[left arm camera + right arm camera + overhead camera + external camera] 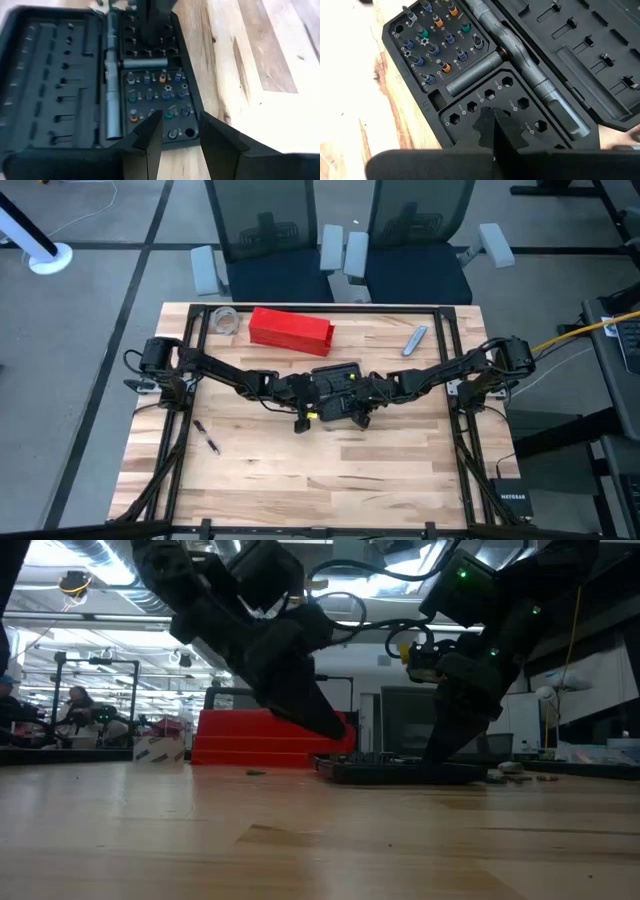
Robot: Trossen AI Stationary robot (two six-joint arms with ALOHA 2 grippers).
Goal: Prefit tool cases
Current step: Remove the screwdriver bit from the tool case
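The black tool case [336,383] lies open and flat at the table's middle. One half [450,55] holds coloured bits, hex sockets and a silver driver [112,80]; the other half [50,85] is slotted. My left gripper [181,125] is open over the case's bit-end edge, one finger above the bits and one above the wood. Whether it touches the case, I cannot tell. In the low view its tips [340,730] slant down just above the case's end [330,766]. My right gripper [492,117] is shut on the socket field. My right gripper presses its shut fingertips [487,120] down on the case's hex-socket field [470,107], beside the short silver bar. The fingers come slanting down from the table's right side. The case stays flat on the table under them.
A longer red box [290,328] lies behind the case toward the far edge, with a clear roll [225,320] to its left. A small silver-blue tool [415,340] lies far right and a thin pen-like piece [207,438] near left. Bare wood spreads toward the near edge.
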